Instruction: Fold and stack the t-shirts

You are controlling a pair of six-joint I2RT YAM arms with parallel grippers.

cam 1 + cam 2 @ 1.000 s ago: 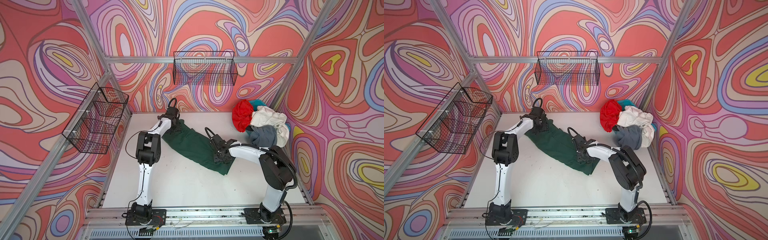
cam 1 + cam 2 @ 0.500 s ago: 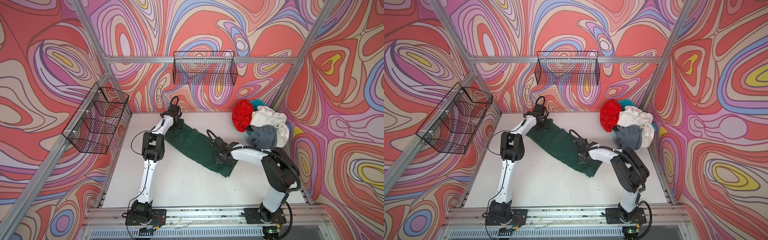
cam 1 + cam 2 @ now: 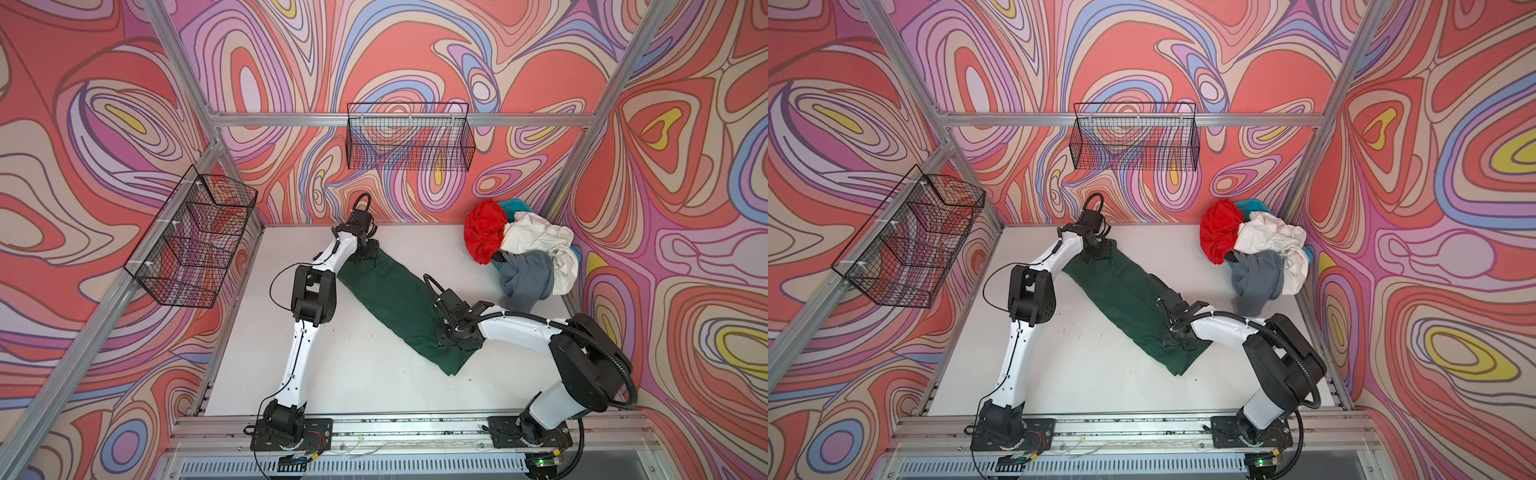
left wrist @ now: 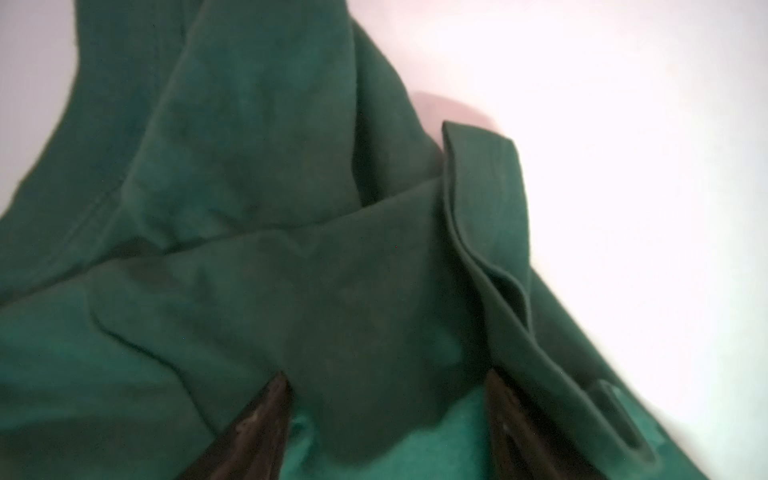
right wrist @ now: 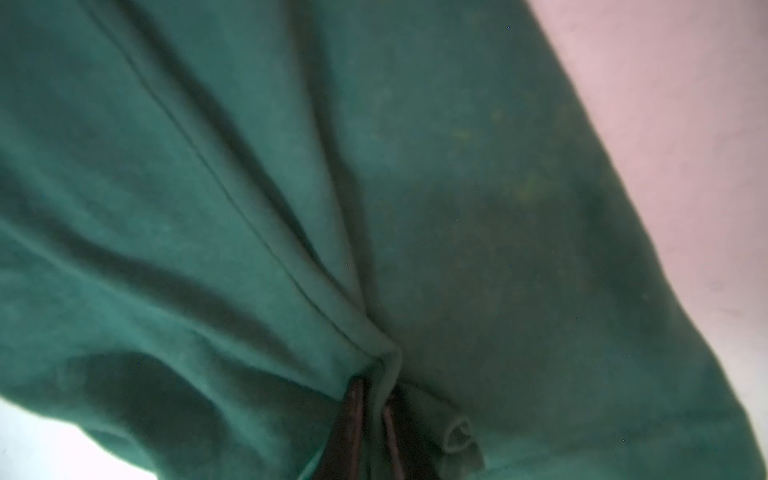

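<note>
The green shirt (image 3: 386, 291) is lying stretched across the white bench (image 3: 332, 374). The left fingers (image 4: 266, 428) are standing apart at its far end. The right fingers (image 5: 352, 419) are pinching its near end.

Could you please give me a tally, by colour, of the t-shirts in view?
Dark green t-shirt: 1
Red t-shirt: 1
Off-white t-shirt: 1
Grey-blue t-shirt: 1
Total: 4
</note>
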